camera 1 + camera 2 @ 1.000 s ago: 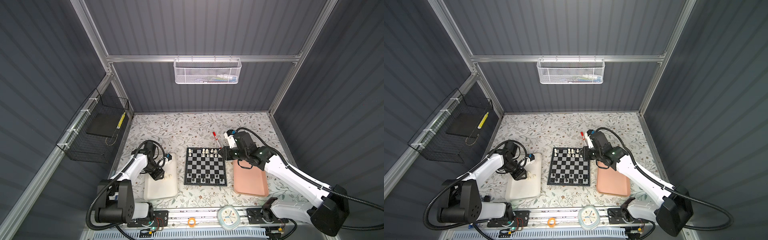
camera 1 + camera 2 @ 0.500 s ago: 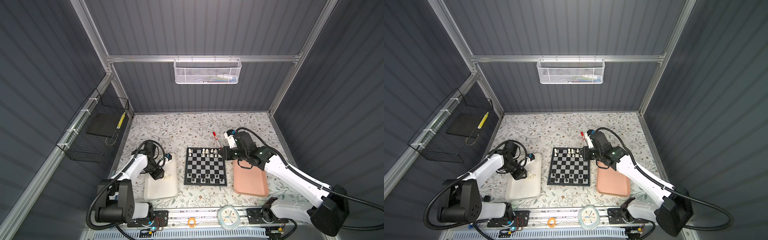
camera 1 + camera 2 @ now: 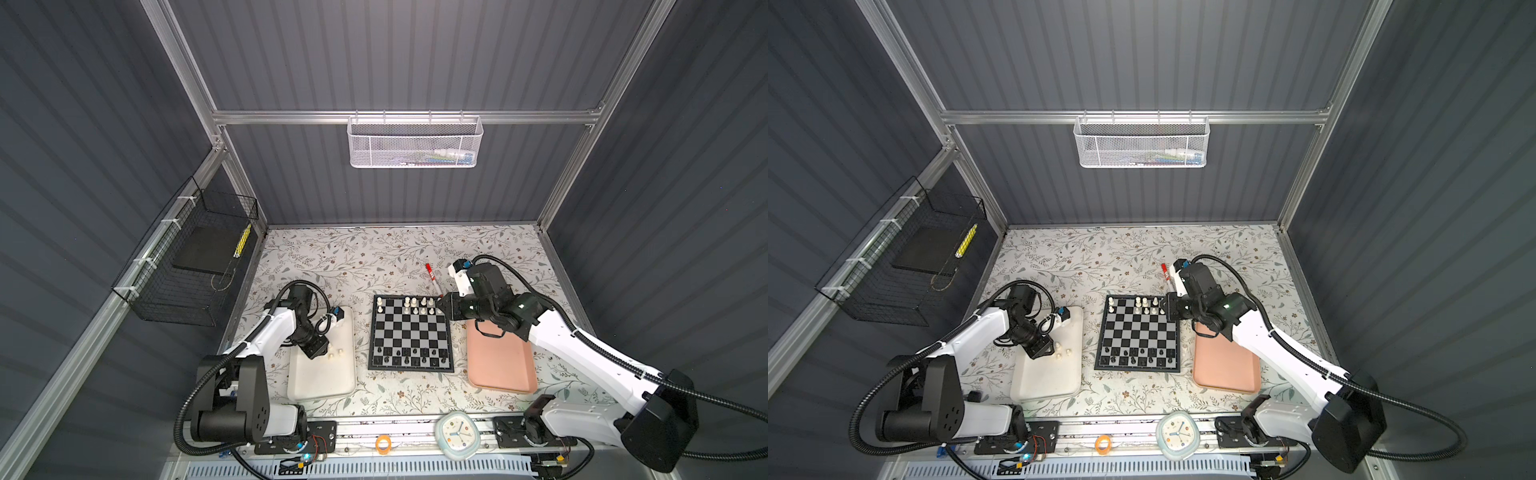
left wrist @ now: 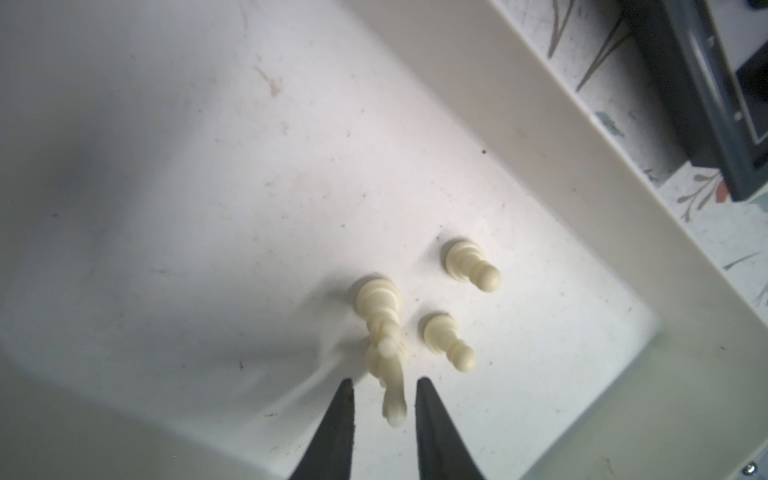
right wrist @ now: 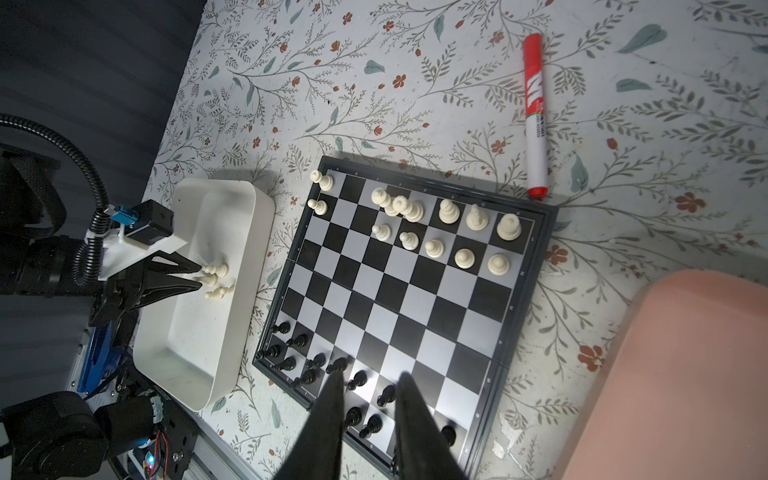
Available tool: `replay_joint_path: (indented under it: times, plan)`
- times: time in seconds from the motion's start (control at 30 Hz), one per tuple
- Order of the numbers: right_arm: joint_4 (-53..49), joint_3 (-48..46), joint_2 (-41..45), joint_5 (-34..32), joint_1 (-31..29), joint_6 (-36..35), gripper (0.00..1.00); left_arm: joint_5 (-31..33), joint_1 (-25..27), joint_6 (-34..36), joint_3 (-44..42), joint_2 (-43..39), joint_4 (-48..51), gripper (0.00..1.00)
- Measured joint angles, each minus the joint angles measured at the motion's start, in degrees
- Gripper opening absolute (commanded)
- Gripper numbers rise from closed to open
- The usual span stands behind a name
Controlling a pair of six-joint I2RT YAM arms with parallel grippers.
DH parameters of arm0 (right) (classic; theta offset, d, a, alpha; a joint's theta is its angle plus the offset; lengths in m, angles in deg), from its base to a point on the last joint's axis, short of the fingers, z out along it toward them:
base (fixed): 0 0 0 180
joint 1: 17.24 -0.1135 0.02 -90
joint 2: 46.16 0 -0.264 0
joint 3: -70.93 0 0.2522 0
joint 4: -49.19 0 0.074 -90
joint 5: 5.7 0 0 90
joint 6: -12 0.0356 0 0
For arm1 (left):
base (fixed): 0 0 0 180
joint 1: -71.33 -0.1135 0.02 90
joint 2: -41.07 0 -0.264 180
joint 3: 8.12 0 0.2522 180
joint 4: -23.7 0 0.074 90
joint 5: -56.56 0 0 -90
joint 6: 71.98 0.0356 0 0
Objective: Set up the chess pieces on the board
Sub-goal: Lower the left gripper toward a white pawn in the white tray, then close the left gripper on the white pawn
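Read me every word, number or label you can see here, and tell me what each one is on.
Nothing reads clearly.
Red marker: print on the barrel, too blurred to read.
Board: faint marks along the rim, too small to read.
Clock: dial figures too small to read.

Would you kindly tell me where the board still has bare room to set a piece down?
The board's middle rows, between the white pieces and black pieces, are bare; so are four squares beside the white corner pair. Both ends are otherwise crowded.
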Motion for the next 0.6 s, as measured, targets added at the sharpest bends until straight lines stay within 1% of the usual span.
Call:
replay_joint_path:
  times: [0.43, 0.5, 0.6]
  plan:
    - [0.4, 0.0, -0.1, 0.1, 0.0, 0.0, 0.25, 0.4, 0.0, 0.2, -0.9, 0.0, -0.2, 0.20]
    - [0.4, 0.0, -0.1, 0.0, 0.0, 0.0, 0.25, 0.4, 0.0, 0.3, -0.9, 0.0, -0.2, 0.18]
    - [0.4, -0.2, -0.1, 0.1, 0.0, 0.0, 0.25, 0.5, 0.0, 0.3, -0.9, 0.0, -0.2, 0.11]
